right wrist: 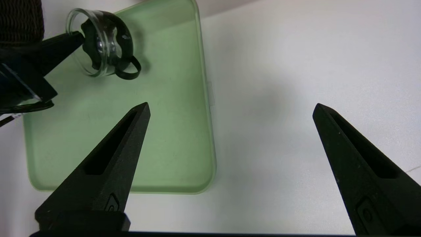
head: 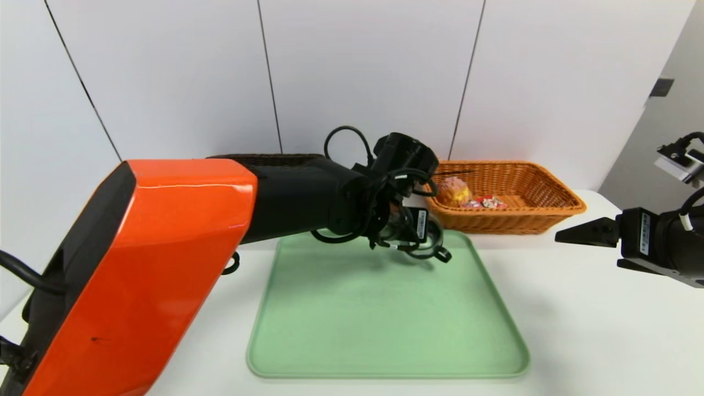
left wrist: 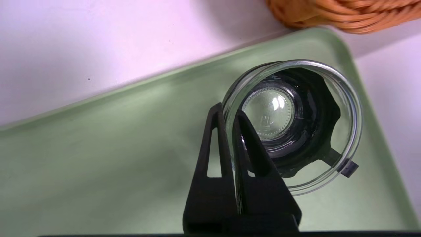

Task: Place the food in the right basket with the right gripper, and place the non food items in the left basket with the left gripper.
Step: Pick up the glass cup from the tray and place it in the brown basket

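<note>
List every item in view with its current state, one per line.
Glass cup: gripped by the rim, tilted over the tray.
Left claw: shut on the cup wall.
Right claw: open, empty, above the table.
Green tray: bare.
Orange basket: holds the bun and red carton.
Dark basket: mostly hidden behind the left arm.

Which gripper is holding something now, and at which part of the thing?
The left gripper holds the glass cup by its rim wall, one finger inside and one outside. The right gripper is open and holds nothing.

Head overlooks table; both wrists share tray [head: 385, 308].
</note>
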Tool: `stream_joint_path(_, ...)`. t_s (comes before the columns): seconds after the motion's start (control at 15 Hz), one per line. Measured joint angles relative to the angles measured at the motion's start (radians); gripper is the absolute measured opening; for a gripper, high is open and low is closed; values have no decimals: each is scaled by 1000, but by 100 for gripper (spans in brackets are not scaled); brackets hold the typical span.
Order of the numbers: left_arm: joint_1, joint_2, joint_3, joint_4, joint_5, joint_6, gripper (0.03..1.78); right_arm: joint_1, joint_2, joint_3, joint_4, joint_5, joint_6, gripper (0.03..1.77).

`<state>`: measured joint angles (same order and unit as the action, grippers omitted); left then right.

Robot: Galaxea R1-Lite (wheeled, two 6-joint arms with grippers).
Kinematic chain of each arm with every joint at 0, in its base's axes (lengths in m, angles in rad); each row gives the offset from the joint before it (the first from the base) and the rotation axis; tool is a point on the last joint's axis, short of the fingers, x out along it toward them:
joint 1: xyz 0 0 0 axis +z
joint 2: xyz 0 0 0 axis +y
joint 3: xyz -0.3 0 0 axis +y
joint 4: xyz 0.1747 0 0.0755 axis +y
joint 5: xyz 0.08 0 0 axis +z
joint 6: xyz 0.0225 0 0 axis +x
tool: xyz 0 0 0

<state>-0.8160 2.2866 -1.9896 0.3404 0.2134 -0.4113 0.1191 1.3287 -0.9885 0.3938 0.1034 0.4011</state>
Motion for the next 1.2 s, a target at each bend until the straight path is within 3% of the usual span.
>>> stream_joint_path(0.2, 0, -59, 0, 27, 0, -13, 9, 0, -11, 10, -2, 0, -1, 171)
stream_joint_path(0.73, 22, -205, 0, 97, -37, -179, 9, 0, -50, 24, 3, 0, -1, 171)
stream_joint_path(0.93, 107, -273, 1, 115, -38, -283, 9, 0, -54, 29, 1, 1, 0, 171)
stream_joint_path(1.2, 299, -321, 2, 126, -42, -334, 9, 0, -50, 30, -3, 3, -1, 171)
